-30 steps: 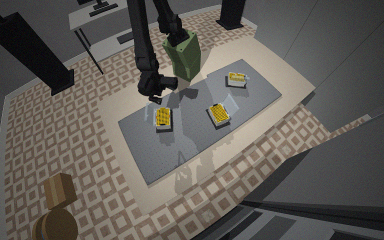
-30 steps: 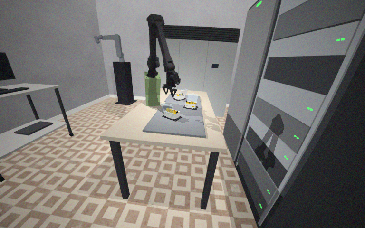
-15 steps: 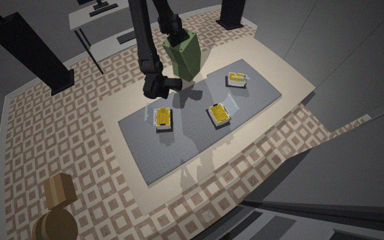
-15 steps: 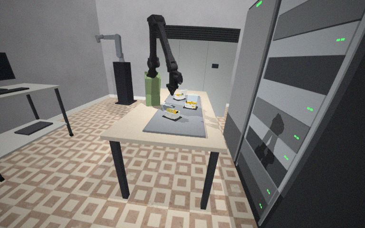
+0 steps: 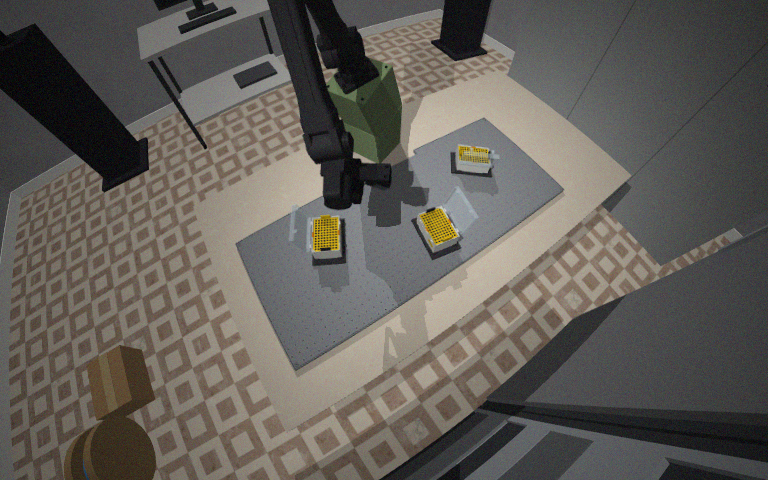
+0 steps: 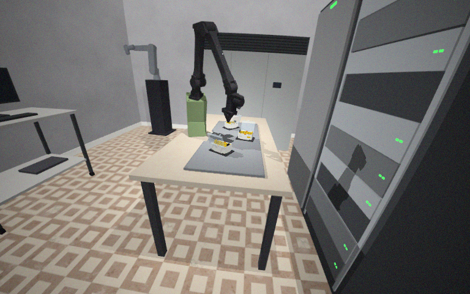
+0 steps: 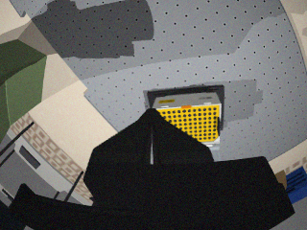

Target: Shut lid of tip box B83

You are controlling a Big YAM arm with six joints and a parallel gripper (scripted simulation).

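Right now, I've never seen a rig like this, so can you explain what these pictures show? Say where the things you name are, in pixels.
The machine is one black robot arm [image 5: 317, 113] [image 6: 223, 65], ending in a gripper [image 5: 338, 202] [image 6: 228, 120] [image 7: 151, 115], a two-fingered hand. One picture looks down from above, one looks along the table [image 5: 266, 367] [image 6: 155, 159] [image 7: 99, 116] from its end, and one looks past the fingers from the wrist. A grey board [image 5: 339, 316] [image 6: 225, 166] [image 7: 192, 48] on the table carries three boxes [image 5: 326, 234] [image 6: 221, 147] [image 7: 192, 126] with yellow tops, each on a dark plate, their clear lids [image 5: 462, 209] [image 6: 248, 127] open. The fingers are closed together and hold nothing.
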